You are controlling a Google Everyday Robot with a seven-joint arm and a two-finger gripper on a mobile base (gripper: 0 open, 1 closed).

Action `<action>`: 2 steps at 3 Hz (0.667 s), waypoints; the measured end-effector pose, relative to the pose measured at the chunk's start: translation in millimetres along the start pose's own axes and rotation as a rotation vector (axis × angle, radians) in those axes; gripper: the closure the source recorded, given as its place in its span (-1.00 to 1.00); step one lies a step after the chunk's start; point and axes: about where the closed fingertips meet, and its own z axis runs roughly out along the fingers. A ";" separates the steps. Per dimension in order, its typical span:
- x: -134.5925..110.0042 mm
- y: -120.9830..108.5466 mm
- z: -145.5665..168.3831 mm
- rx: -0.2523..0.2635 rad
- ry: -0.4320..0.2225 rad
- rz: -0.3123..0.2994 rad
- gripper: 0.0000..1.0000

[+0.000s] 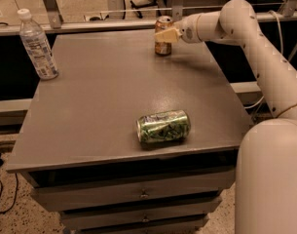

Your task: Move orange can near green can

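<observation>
The green can (163, 126) lies on its side on the gray table (104, 82). The orange can (163, 48) stands up straight, well apart from the green can, far behind it on the table. The gripper (165, 35) is at the orange can, far behind the green can too. One pale part of it sits across the front of the orange can, near the top. I cannot tell if the jaws are open or closed on it. The white arm (265, 57) goes from the gripper down past the right of the green can. A clear plastic bottle (37, 45) stands far to the left of the green can and behind it.
</observation>
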 end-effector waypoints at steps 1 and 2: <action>-5.0 5.8 -0.8 -0.014 -0.030 0.032 0.31; -22.0 15.2 -28.4 -0.038 -0.079 0.042 0.76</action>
